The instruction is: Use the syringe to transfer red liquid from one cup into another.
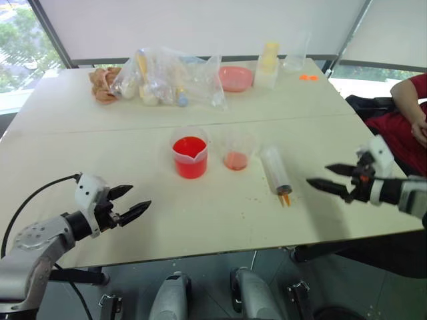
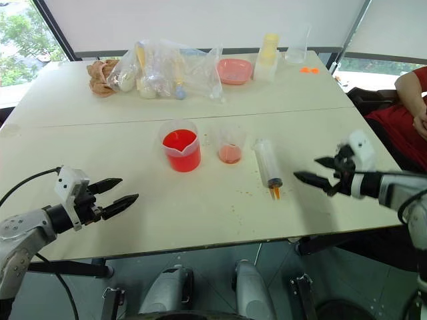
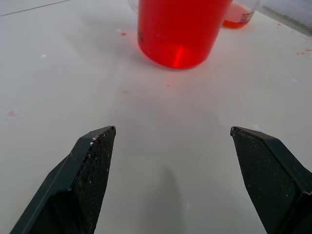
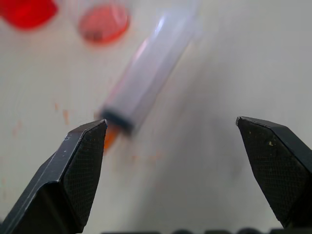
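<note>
The spouted cup (image 1: 190, 157) full of bright red liquid (image 1: 189, 147) stands mid-table. Just right of it is the smaller clear cup (image 1: 236, 151) with pale orange-red liquid at its base. The clear syringe (image 1: 276, 171) lies flat on the table right of both cups, its orange tip (image 1: 285, 197) toward the front edge. My right gripper (image 1: 331, 177) hovers open a little right of the syringe tip, empty. My left gripper (image 1: 128, 203) is open and empty near the front left, well short of the red cup (image 3: 180, 29). The syringe (image 4: 146, 78) lies ahead of the right fingers.
At the back stand a pile of clear bags (image 1: 167, 77), a pink bowl (image 1: 235, 78), a yellowish bottle (image 1: 268, 63) and a clear cup (image 1: 295, 53). A person's red sleeve (image 1: 408, 113) is at the table's right side. Small orange drips (image 1: 257, 199) spot the table near the syringe.
</note>
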